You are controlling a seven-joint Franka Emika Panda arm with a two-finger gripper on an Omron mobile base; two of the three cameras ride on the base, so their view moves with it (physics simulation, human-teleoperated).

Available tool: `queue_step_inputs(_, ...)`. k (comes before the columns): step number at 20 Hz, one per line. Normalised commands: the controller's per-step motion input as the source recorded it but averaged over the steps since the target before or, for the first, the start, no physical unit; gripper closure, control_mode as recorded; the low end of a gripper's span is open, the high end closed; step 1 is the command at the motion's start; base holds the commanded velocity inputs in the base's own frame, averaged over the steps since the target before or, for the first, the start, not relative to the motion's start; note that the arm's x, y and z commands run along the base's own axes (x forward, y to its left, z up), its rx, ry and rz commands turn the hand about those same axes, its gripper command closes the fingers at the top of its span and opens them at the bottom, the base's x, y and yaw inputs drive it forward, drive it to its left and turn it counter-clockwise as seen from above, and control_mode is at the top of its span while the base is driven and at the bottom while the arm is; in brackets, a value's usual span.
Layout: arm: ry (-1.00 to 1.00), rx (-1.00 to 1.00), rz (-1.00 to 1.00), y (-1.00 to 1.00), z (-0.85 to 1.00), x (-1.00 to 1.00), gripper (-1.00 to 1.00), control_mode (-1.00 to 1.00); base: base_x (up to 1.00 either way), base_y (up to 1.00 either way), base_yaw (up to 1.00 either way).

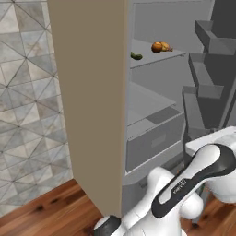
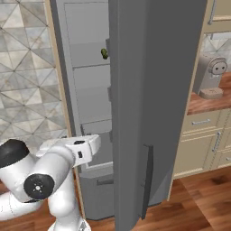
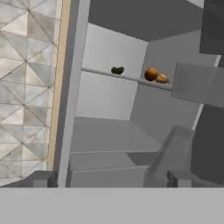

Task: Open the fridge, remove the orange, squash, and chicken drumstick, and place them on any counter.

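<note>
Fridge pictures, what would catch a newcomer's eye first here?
The fridge stands open, its grey door swung wide. On an upper shelf sit the bright orange with the chicken drumstick touching it, and the dark green squash apart, nearer the fridge's left wall.

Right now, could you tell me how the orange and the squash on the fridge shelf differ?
The orange is round and bright orange; the squash is slim, elongated and dark green. The orange lies right beside the chicken drumstick, while the squash lies apart, nearer the shelf's left end in the hand view. Both rest on the same upper shelf of the open fridge.
</note>
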Motion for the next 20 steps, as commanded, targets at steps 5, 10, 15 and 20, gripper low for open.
queue_step_inputs(5, 0.29, -0.17, -0.33, 0.29, 0.23, 1.0, -1.0, -1.0, 0.0, 0.0, 0.0)
queue_step_inputs(10, 0.21, -0.18, -0.31, 0.63, -0.16, 0.98, -1.0, -1.0, 0.0, 0.0, 0.0)
queue_step_inputs(15, 0.34, -0.12, -0.31, 0.26, -0.36, 0.92, -1.0, -1.0, 0.0, 0.0, 0.0)
queue_step_inputs(20, 0.34, -0.02, -0.24, -0.03, -0.38, 0.87, -1.0, -1.0, 0.0, 0.0, 0.0)
